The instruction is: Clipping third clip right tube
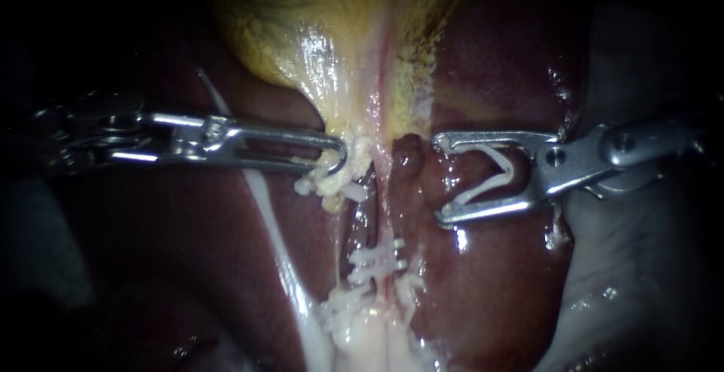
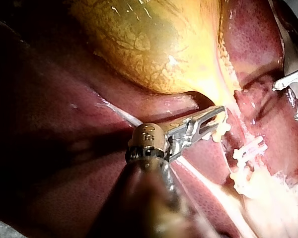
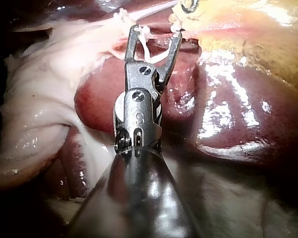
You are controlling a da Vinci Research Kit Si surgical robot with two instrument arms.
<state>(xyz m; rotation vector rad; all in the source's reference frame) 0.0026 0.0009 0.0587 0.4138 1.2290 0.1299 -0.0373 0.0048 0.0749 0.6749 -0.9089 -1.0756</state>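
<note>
My right instrument [image 1: 441, 179] comes in from the right, its jaws wide apart with a white V-shaped clip [image 1: 494, 176] seated between them. Its tips stand just right of the pale tube [image 1: 387, 225], apart from it. In the right wrist view the clip [image 3: 149, 49] sits in the same jaws [image 3: 155, 34], facing the tube. My left instrument [image 1: 335, 157] is shut on whitish tissue at the neck of the yellow gallbladder [image 1: 324, 32], as the left wrist view [image 2: 216, 119] also shows. White clips [image 1: 375, 260] cross the tubes lower down.
Dark red liver [image 1: 498, 281] lies around and under the tubes. A white strand [image 1: 264, 206] runs down the left side beneath my left shaft. More white clip material [image 1: 343, 308] and pale fatty tissue [image 1: 362, 342] sit at the tubes' lower end.
</note>
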